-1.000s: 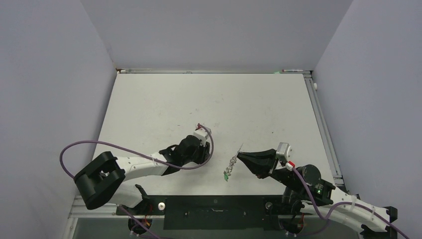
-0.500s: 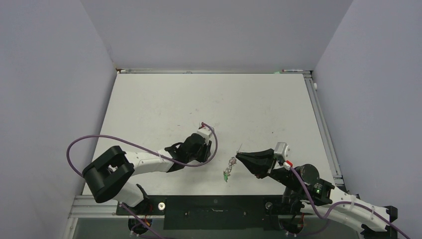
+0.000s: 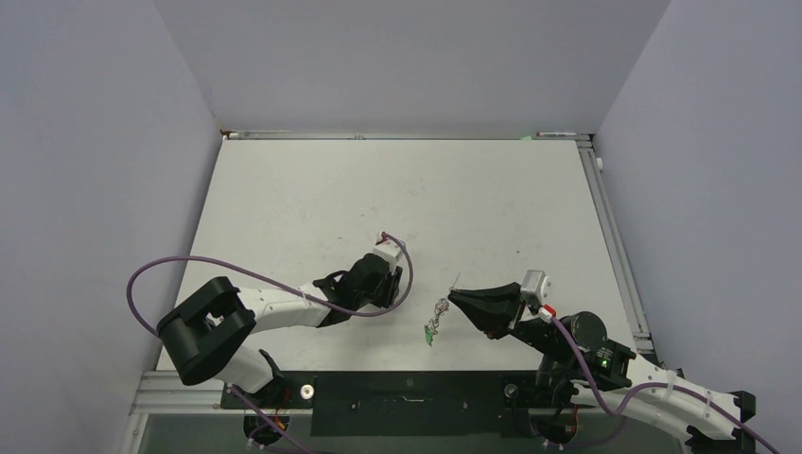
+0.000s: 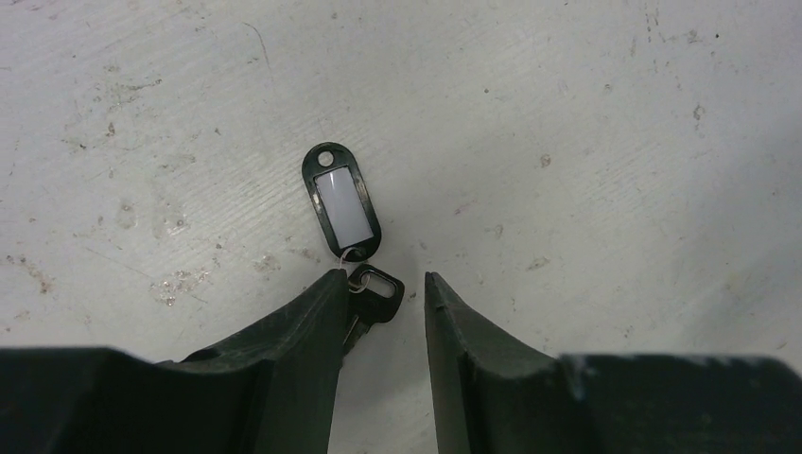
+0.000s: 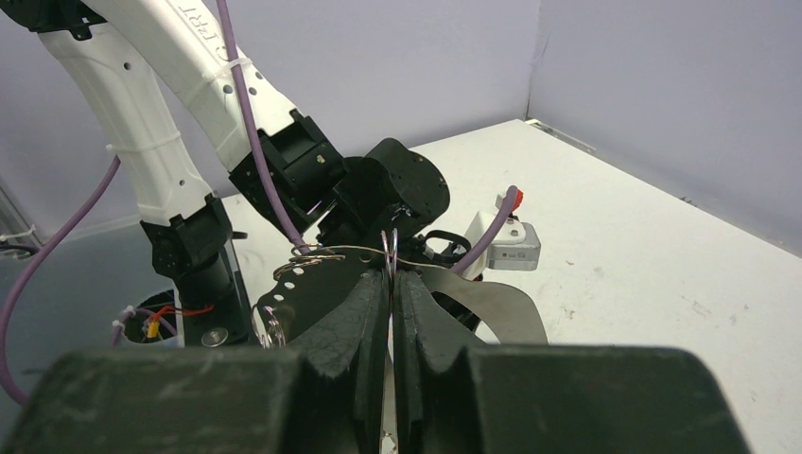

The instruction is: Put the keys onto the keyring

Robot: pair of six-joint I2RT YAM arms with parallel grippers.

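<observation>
Metal shows at the tip of the right gripper [image 5: 390, 275]. Its two fingers are pressed flat together, and a thin silver ring of the keyring [image 5: 388, 244] is nipped between them, standing up just above the tips. The pale grey strap [image 5: 492, 307] curves away behind the fingers on one side.

From above, the right gripper [image 3: 454, 297] points left over the near part of the table [image 3: 312, 189]. The keyring [image 3: 439, 310] hangs from its tip, trailing toward the near edge and ending in the small green piece [image 3: 430, 334]. I can't tell from here whether that green end touches the table.

A little way left of it, the left gripper [image 3: 386, 284] is angled down at the table. The keyring lies between the two grippers, much closer to the right one.

The left wrist camera shows the left gripper [image 4: 383, 284] with its fingers spread a moderate way apart and clamped on nothing. A small key [image 4: 376, 287] with a black plastic head lies flat on the table in that gap. Its head is tight against the tip of one finger [image 4: 322, 312], and its blade runs back out of sight beneath that finger. The other finger [image 4: 444, 312] stands clear of it. Whether the first finger actually touches the key I can't make out.

A fine wire loop [image 4: 352, 255] joins the key's head to an oval black tag [image 4: 340, 200] with a white window. The tag lies just beyond the fingertips, on the far side of the key, flat on the scuffed table.
</observation>
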